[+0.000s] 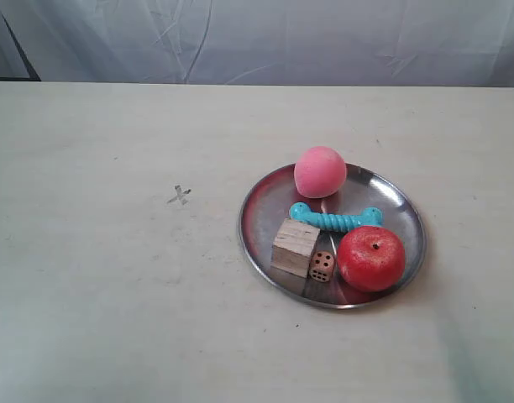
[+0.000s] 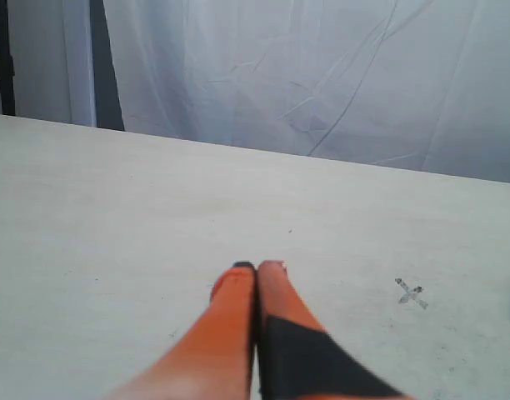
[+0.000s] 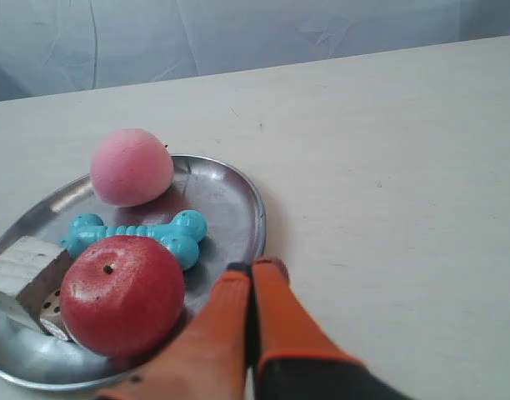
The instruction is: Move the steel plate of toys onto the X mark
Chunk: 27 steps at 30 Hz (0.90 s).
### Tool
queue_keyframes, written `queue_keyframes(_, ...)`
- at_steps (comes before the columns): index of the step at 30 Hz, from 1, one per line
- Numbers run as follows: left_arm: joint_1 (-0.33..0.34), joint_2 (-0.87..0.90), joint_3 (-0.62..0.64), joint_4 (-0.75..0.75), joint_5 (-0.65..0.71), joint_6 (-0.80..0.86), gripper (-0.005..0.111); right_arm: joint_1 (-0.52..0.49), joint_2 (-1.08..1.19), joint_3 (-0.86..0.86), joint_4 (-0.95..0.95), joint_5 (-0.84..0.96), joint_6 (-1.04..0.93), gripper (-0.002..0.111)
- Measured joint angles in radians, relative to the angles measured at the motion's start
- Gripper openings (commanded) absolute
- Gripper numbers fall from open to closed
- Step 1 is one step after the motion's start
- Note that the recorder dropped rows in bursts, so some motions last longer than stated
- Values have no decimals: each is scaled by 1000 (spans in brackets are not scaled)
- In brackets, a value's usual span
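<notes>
The steel plate [image 1: 261, 220] lies on the table, right of centre in the exterior view. It holds a pink ball [image 1: 320, 171], a teal bone [image 1: 336, 219], a wooden cube [image 1: 294, 247], a die [image 1: 322, 266] and a red apple [image 1: 371, 258]. The X mark [image 1: 180, 196] is on the bare table to the plate's left. Neither arm shows in the exterior view. My right gripper [image 3: 255, 267] is shut and empty, its tips seen against the plate's rim [image 3: 253, 218] beside the apple [image 3: 122, 293]. My left gripper [image 2: 257, 267] is shut and empty above bare table, with the X mark [image 2: 411, 293] off to one side.
A white cloth backdrop [image 1: 265, 38] hangs behind the table's far edge. A dark stand [image 2: 2, 58] rises beyond the table in the left wrist view. The pale table top [image 1: 89, 302] stretches wide around the X mark and the plate.
</notes>
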State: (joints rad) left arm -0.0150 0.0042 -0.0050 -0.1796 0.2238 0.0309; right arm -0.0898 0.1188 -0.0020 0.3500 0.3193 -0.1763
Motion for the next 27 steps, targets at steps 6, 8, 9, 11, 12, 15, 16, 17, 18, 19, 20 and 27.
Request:
queue_keyframes(6, 0, 0, 0, 0, 0, 0, 0, 0, 0, 0, 0, 0, 0, 0)
queue_keyframes(8, 0, 0, 0, 0, 0, 0, 0, 0, 0, 0, 0, 0, 0, 0)
queue_keyframes(9, 0, 0, 0, 0, 0, 0, 0, 0, 0, 0, 0, 0, 0, 0)
queue_keyframes(11, 0, 0, 0, 0, 0, 0, 0, 0, 0, 0, 0, 0, 0, 0)
queue_keyframes(12, 0, 0, 0, 0, 0, 0, 0, 0, 0, 0, 0, 0, 0, 0)
queue_keyframes(15, 0, 0, 0, 0, 0, 0, 0, 0, 0, 0, 0, 0, 0, 0)
queue_keyframes(16, 0, 0, 0, 0, 0, 0, 0, 0, 0, 0, 0, 0, 0, 0)
queue_keyframes(17, 0, 0, 0, 0, -2, 0, 0, 0, 0, 0, 0, 0, 0, 0)
queue_keyframes(18, 0, 0, 0, -6, -4, 0, 0, 0, 0, 0, 0, 0, 0, 0)
queue_keyframes(19, 0, 0, 0, -16, -11, 0, 0, 0, 0, 0, 0, 0, 0, 0)
queue_keyframes(20, 0, 0, 0, -35, -23, 0, 0, 0, 0, 0, 0, 0, 0, 0)
queue_keyframes(27, 0, 0, 0, -323, -167, -2, 0, 0, 0, 0, 0, 0, 0, 0)
